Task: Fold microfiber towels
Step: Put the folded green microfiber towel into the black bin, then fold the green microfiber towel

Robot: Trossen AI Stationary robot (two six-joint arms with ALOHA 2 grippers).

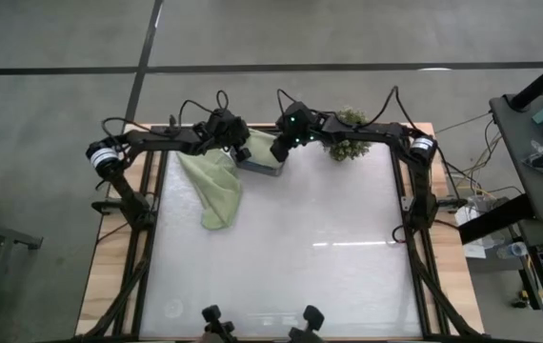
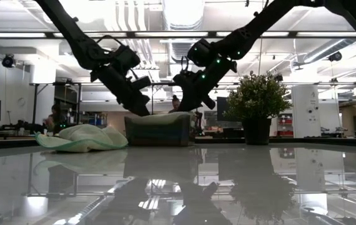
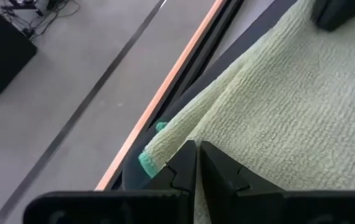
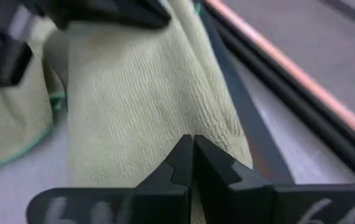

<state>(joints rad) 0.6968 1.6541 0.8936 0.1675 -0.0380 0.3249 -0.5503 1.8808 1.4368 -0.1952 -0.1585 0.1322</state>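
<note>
A light sage green towel [image 1: 264, 145] lies on top of the small dark grey tray [image 1: 262, 168] at the table's far edge. Both grippers are on it. My left gripper [image 1: 240, 146] is shut at the towel's left end and shows in its wrist view [image 3: 197, 155]. My right gripper [image 1: 282, 145] is shut at the towel's right end and shows in its wrist view [image 4: 192, 152]. A second sage green towel [image 1: 215, 185] lies crumpled on the table left of the tray. No teal-blue or orange towels show. My left gripper presses on the towel near its corner [image 3: 171, 140] with its two shut fingers. It comes slanting down from the table's left. The towel lies on the tray. How many layers it holds I cannot tell. My right gripper presses on the towel by a raised fold near its edge [image 4: 187, 121] with its two shut fingers. It comes slanting down from the table's right. The towel lies on the tray, wrinkled around the fingers.
A bushy potted plant [image 1: 348, 135] stands right of the tray at the far edge, close to the right arm. A bit of teal [image 3: 146, 163] hem shows at the towel's corner. The white tabletop [image 1: 291, 257] stretches toward the near edge.
</note>
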